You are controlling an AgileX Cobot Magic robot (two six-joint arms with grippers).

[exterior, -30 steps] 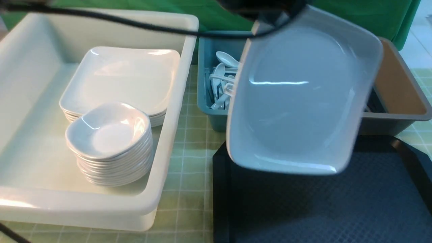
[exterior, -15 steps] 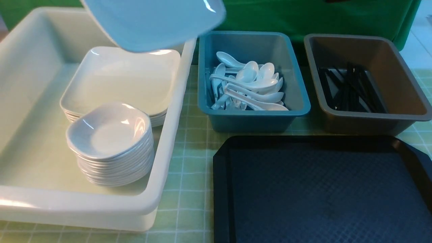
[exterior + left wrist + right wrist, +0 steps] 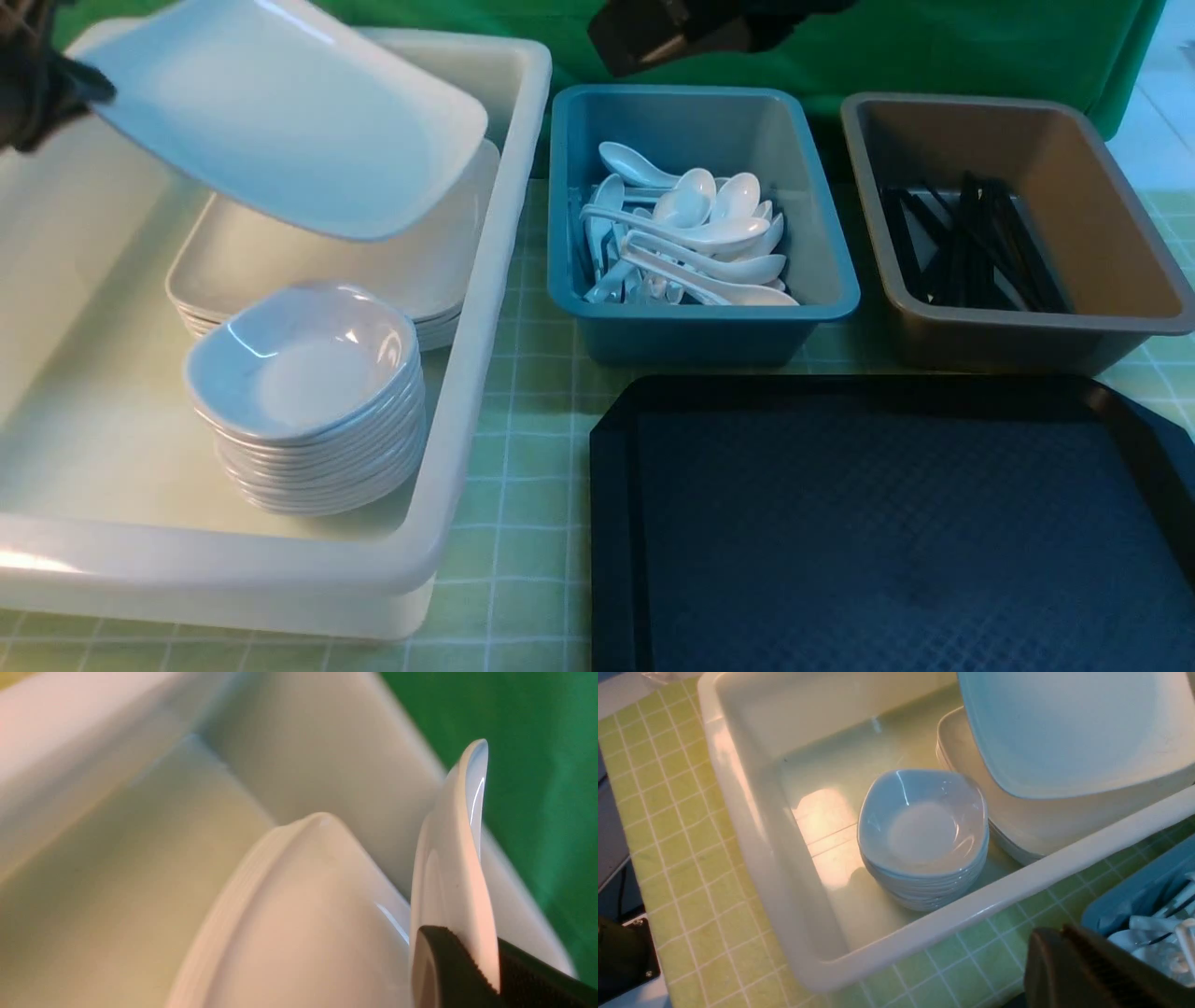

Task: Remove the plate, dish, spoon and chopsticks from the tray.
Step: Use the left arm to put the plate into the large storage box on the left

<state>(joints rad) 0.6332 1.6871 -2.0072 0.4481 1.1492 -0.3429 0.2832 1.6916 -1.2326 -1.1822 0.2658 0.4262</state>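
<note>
My left gripper [image 3: 79, 84] is shut on one rim of the large white plate [image 3: 280, 131], which hangs tilted over the stack of plates [image 3: 420, 280] in the white tub [image 3: 467, 373]. In the left wrist view the plate [image 3: 455, 858] stands edge-on between the black pads of the gripper [image 3: 467, 947]. The black tray [image 3: 887, 541] at the front right has nothing on it. My right gripper [image 3: 644, 42] is shut and empty, high above the blue bin; in its own view it [image 3: 1059, 933] hovers over the green cloth, with the plate [image 3: 1064, 732] beyond.
A stack of small white dishes [image 3: 299, 373] stands in the tub's near part. The blue bin [image 3: 822, 233] holds several white spoons [image 3: 691, 243]. The brown bin [image 3: 1102, 233] holds black chopsticks [image 3: 971, 247]. A green checked cloth [image 3: 523, 401] covers the table.
The plate has travelled left from above the tray to above the tub and has come down toward the plate stack. The right gripper has appeared at the top.
</note>
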